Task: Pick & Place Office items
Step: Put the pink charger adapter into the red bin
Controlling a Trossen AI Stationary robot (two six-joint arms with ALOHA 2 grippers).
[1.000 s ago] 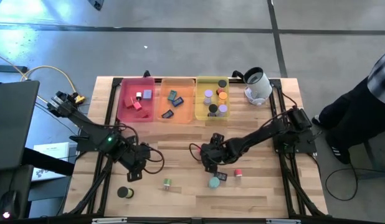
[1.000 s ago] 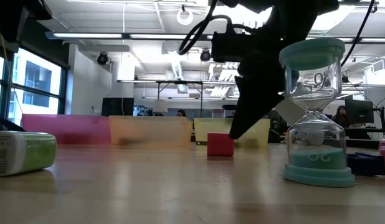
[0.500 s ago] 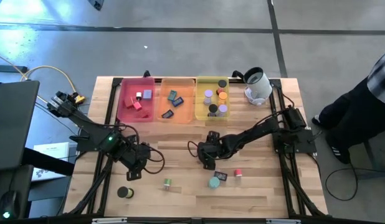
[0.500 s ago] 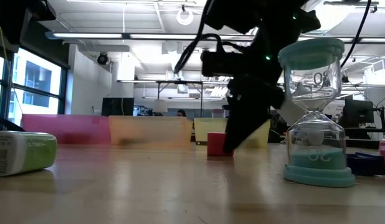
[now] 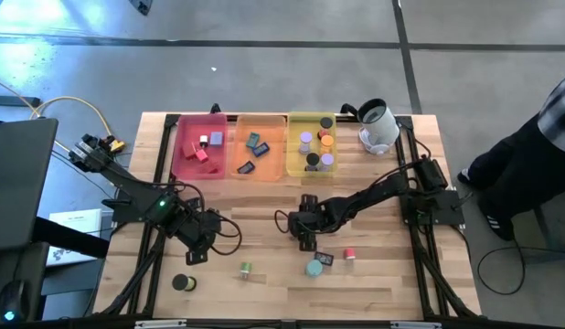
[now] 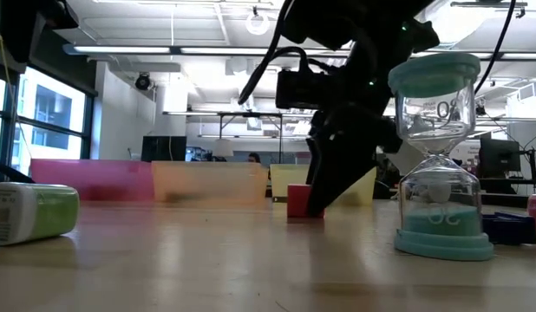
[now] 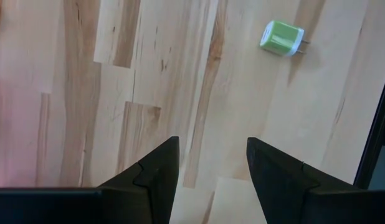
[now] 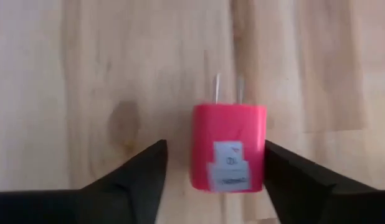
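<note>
A red cube with two metal prongs lies on the wood between the fingers of my open right gripper. It lies nearer one finger, with a gap to the other. The low view shows the cube on the table beside the dark fingers. In the high view my right gripper is mid-table and hides the cube. My left gripper stands open over bare wood at the table's left. A green cube lies beyond it. My right gripper comes slanting down from above with its fingers on either side of the red cube. One finger stands right at the cube's side, but I cannot tell whether it touches. The cube rests flat on the table.
Pink, orange and yellow trays holding pieces line the far edge, with a white device beside them. A teal hourglass, a dark rectangle, a small red piece and a black cylinder lie near the front.
My right gripper has gone toward the table's left edge and down, rolling a little, until its fingers stand around the red cube. The cube has stayed where it was.
</note>
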